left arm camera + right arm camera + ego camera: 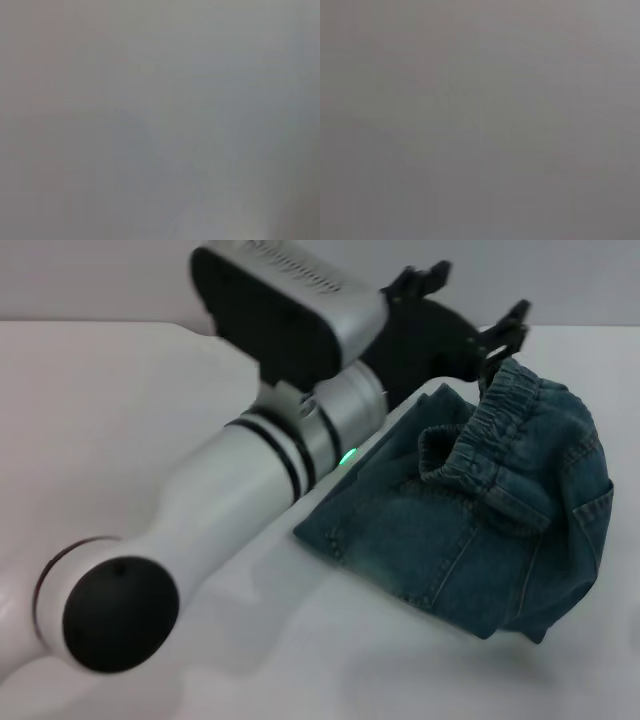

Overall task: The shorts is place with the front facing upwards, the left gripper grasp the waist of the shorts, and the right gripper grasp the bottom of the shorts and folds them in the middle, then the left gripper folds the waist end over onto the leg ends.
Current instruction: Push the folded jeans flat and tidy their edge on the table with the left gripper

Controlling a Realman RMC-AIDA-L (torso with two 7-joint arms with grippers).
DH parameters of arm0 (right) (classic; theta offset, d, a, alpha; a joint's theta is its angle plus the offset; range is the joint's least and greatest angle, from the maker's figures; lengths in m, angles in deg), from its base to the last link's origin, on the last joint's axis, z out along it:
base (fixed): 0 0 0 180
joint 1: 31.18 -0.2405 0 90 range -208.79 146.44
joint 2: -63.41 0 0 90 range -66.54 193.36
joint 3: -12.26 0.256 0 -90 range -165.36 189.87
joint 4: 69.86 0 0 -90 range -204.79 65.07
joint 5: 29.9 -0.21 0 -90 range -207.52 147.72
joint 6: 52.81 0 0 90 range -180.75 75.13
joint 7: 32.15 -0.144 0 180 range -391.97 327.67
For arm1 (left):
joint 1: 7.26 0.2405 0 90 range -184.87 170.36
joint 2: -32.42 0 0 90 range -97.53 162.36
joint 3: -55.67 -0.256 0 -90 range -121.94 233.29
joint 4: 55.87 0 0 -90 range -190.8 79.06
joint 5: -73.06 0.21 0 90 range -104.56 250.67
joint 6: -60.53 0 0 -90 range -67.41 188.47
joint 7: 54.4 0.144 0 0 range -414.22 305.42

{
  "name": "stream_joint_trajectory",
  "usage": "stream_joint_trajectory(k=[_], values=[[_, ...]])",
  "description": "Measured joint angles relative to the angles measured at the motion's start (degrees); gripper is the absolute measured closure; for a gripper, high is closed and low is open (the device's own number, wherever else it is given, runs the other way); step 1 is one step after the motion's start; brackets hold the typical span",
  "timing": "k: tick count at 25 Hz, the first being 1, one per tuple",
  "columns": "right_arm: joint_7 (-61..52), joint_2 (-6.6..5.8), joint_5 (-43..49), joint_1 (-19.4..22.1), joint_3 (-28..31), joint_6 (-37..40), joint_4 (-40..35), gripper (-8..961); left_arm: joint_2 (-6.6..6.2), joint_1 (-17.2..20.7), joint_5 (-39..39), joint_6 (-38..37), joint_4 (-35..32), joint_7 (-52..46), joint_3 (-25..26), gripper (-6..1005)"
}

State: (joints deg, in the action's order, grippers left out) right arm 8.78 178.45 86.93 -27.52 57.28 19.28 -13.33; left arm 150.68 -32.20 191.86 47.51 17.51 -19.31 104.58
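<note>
Closest to my head camera was the black end cap and white forearm of my left arm, reaching across the white table (120,420) toward the far side. At its tip the left gripper (500,345) sat at the waist end (500,415) of the shorts (480,530). One black finger showed right beside the gathered elastic band, but the gripper was open and not holding the fabric. The shorts lay right of centre, in a loose, crumpled heap, with the waistband puckered and lifted above the rest. I could not tell how far the folding had got: the waist was not held, and I could not pick out the leg hems clearly. My right gripper was nowhere in the head view. Both wrist cameras gave me only flat grey, so everything I knew came from the head view alone.
</note>
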Motion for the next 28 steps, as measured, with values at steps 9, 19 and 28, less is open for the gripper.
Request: stream_joint_trajectory(k=[9, 19, 28], values=[[14.07, -1.84, -0.46, 8.18, 9.64, -34.02, 27.43, 955, 0.06, 3.07, 0.00, -0.30, -0.51, -0.22, 0.88, 225], [17.09, 3.41, 2.69, 12.43, 26.29, -69.09, 36.93, 955, -0.19, 12.08, -0.07, -9.13, -1.12, -2.25, 5.35, 230], [17.30, 3.16, 6.97, 6.78, 34.36, -90.28, 38.81, 955, -0.82, 19.30, 8.16, -22.83, -6.49, -22.16, 6.73, 234]])
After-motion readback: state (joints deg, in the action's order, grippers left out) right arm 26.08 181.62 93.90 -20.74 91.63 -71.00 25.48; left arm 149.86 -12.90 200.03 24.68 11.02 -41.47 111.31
